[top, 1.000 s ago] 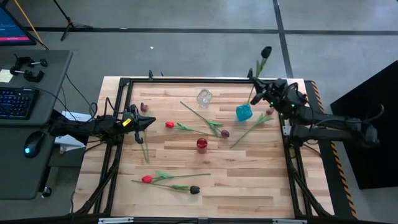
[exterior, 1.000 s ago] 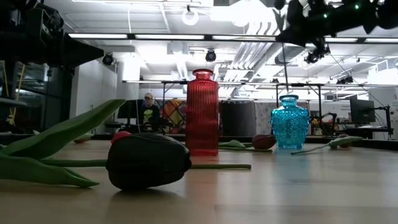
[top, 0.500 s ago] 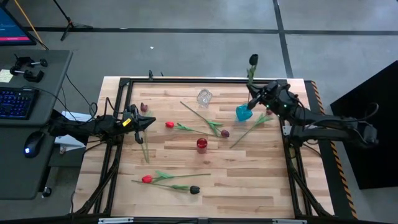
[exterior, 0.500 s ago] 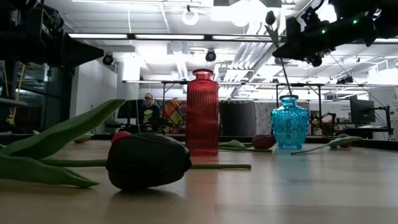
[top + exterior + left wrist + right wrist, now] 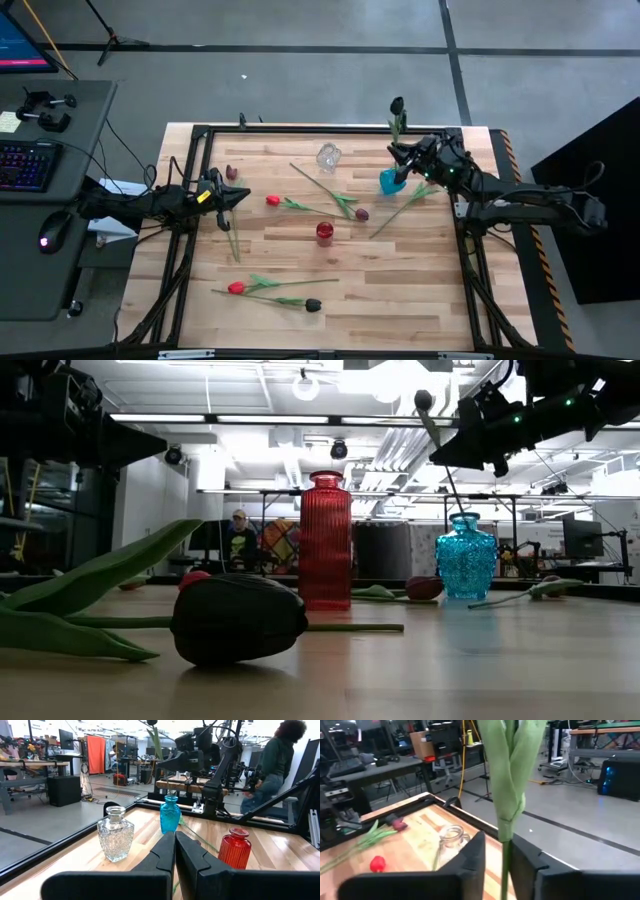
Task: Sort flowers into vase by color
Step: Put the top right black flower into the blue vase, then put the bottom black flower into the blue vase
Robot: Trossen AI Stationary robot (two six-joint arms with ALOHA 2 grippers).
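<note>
My right gripper hovers over the blue vase at the table's far right, opening around a near-black tulip that stands upright. Its stem runs down to the vase's mouth; whether it is inside, I cannot tell. My left gripper waits shut at the left, above a maroon tulip's stem. The red vase and the clear glass vase stand mid-table. Several red, maroon and black tulips lie flat on the wood. My right gripper is letting go of the tulip's bare stem between its two fingers, just below the wrapped leaf. The fingers come level from the table's right, across the stem. The flower is lifted, head up, slightly tilted, with its lower end at the blue vase.
A red tulip and a maroon one lie between the vases. Another tulip lies right of the blue vase. A red and a black tulip lie near the front edge. A black frame rims the table.
My right gripper has moved toward the table's left and down over the blue vase, and is now opening around the stem. The tulip has travelled with it, its dark head coming lower and leftward, and its stem's lower end has come to the vase's mouth.
</note>
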